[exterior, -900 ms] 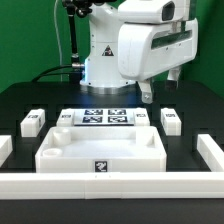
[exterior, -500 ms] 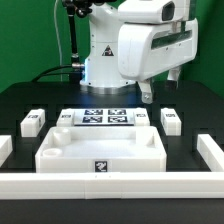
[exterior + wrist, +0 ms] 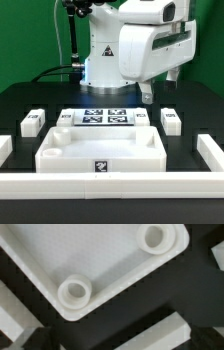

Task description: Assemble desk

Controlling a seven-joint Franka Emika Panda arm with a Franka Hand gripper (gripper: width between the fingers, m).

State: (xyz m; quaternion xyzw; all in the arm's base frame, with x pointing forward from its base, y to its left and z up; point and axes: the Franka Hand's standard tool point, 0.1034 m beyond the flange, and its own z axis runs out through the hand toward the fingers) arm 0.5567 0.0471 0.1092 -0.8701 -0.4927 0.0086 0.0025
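Desk panel [image 3: 100, 150] lies flat at the front middle of the table [image 3: 20, 100], rim up, with a black-and-white tag [image 3: 100, 166] on its near wall. Four short legs [image 3: 170, 120] lie loose behind it, two toward each side, apart from the panel.

The gripper [image 3: 160, 94] hangs above and behind the panel, toward the exterior view's right, over the ground near the inner right-hand leg [image 3: 141, 117] and clear of every part. Its fingers [image 3: 147, 95] stand apart with nothing between them: released.

Wrist view: two corners of the panel [image 3: 110, 263] seen from above, with two round sockets [image 3: 75, 290] just inside the raised rim and rounded corners.

Table is matt black. The marker board [image 3: 103, 118] lies flat between the inner legs, just behind the panel. Long white rails [image 3: 110, 186] border the front and both sides. Backdrop is a green wall [image 3: 30, 30]. The white arm [image 3: 105, 50] stands at the rear.

Panel and legs are smooth white plastic with squared edges; the panel floor is plain and slightly glossy.
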